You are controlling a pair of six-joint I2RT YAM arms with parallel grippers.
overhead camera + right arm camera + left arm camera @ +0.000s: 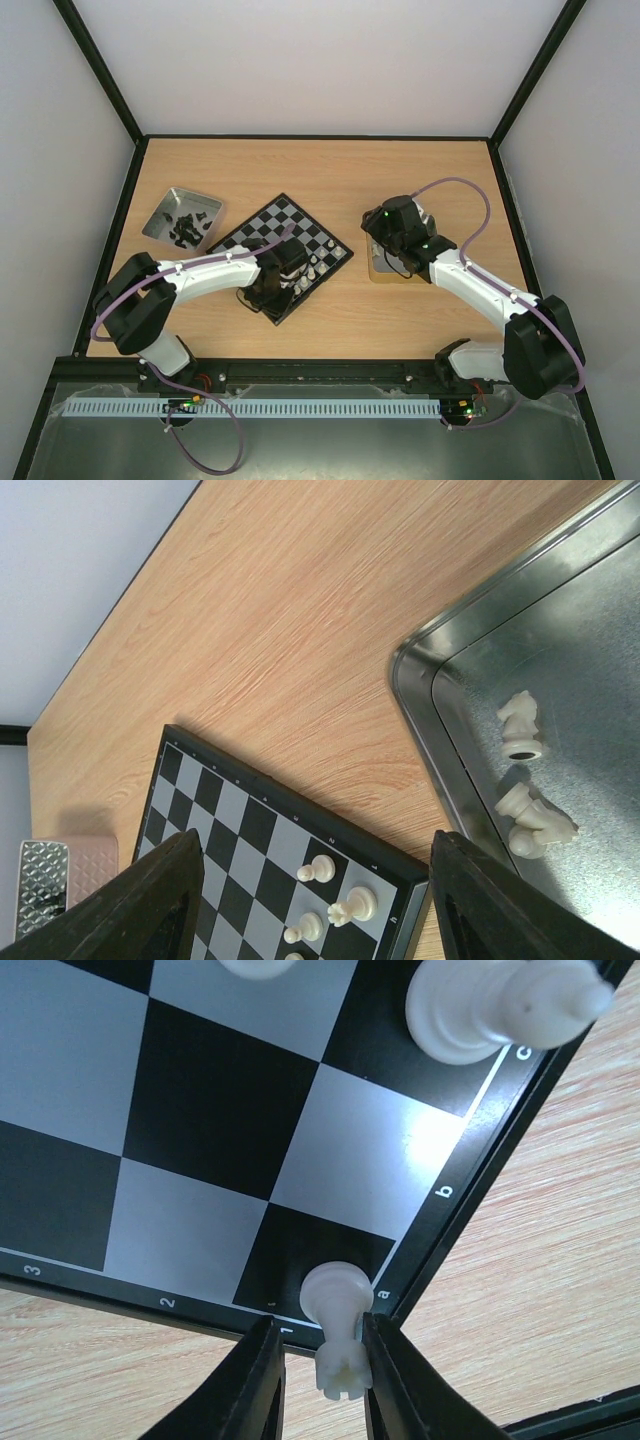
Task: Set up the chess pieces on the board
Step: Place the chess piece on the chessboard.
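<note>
A white rook (338,1305) is standing between the open fingers of the left gripper (320,1360), with its base at the black corner square a1, at the near corner of the board (290,225). The right gripper (315,880) is being held wide open and empty to the right of the board, beside a metal tray (600,660) in which a few white pieces (533,820) are lying.
</note>
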